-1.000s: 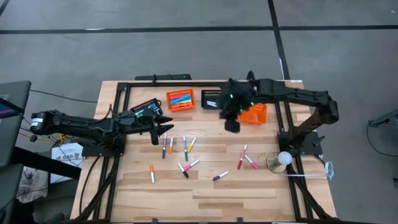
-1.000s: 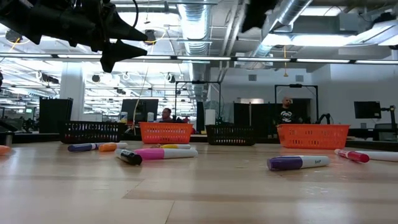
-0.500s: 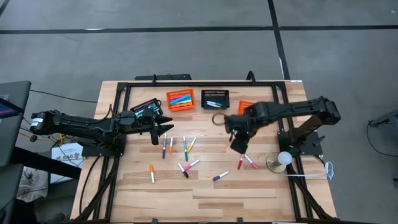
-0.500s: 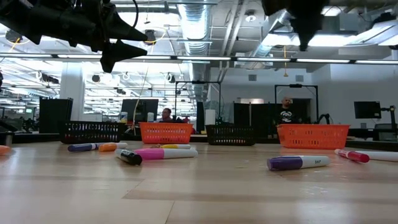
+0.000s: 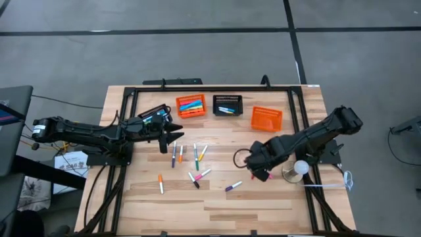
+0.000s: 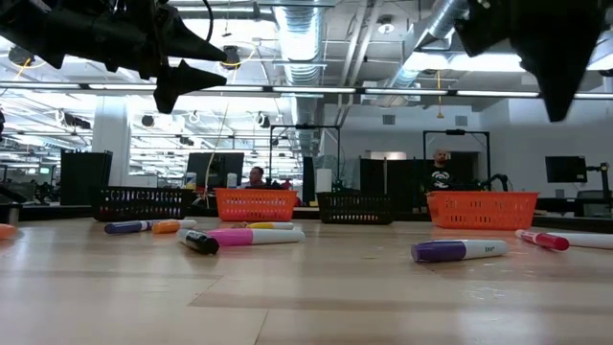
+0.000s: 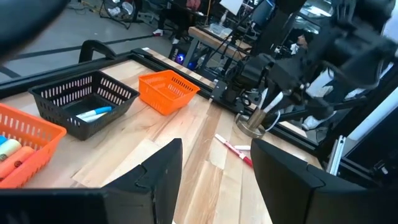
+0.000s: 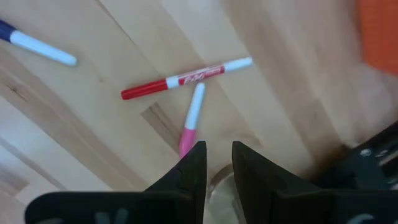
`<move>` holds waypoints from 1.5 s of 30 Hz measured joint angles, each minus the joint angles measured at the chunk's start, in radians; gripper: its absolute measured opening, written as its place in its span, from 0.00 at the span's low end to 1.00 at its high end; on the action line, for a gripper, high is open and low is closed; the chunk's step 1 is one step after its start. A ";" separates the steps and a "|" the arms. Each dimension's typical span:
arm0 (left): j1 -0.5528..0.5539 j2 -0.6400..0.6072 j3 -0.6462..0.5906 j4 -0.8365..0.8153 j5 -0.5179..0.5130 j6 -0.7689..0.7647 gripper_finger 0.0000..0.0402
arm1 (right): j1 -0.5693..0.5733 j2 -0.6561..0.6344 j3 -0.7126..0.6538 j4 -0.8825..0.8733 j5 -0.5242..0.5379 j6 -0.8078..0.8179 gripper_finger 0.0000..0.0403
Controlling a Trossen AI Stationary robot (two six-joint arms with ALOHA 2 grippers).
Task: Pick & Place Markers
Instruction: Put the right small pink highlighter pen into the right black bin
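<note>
High view: right gripper low over two markers

Standing close on the outer side of the right gripper [image 5: 255, 160]: a white ball on a round base [image 5: 298, 168]. Along the far edge, four baskets: orange basket [image 5: 191, 105], black basket [image 5: 227, 105], second orange basket [image 5: 266, 118], and another black one [image 5: 155, 113] half hidden behind the left arm.

Right wrist view: fingers [image 8: 189, 171] a narrow gap apart, nothing between them; pink marker [image 8: 189, 121] just ahead of the tips, its white end touching the red marker [image 8: 186, 78]; purple marker [image 8: 37, 46] well apart.

Left gripper [image 5: 172, 137] raised beside four markers [image 5: 187, 155], fingers spread, empty.

Loose on the table: perhaps ten markers, small from above.
</note>
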 joint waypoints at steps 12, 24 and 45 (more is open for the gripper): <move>0.000 0.000 0.000 0.000 0.002 -0.023 0.47 | 0.036 0.000 -0.044 0.096 -0.030 0.048 0.16; 0.000 0.000 0.000 0.000 0.002 -0.023 0.47 | 0.067 0.000 -0.044 0.105 -0.031 0.034 0.16; 0.000 0.000 0.000 0.000 0.000 -0.023 0.47 | 0.067 0.000 -0.044 0.152 -0.057 0.020 0.45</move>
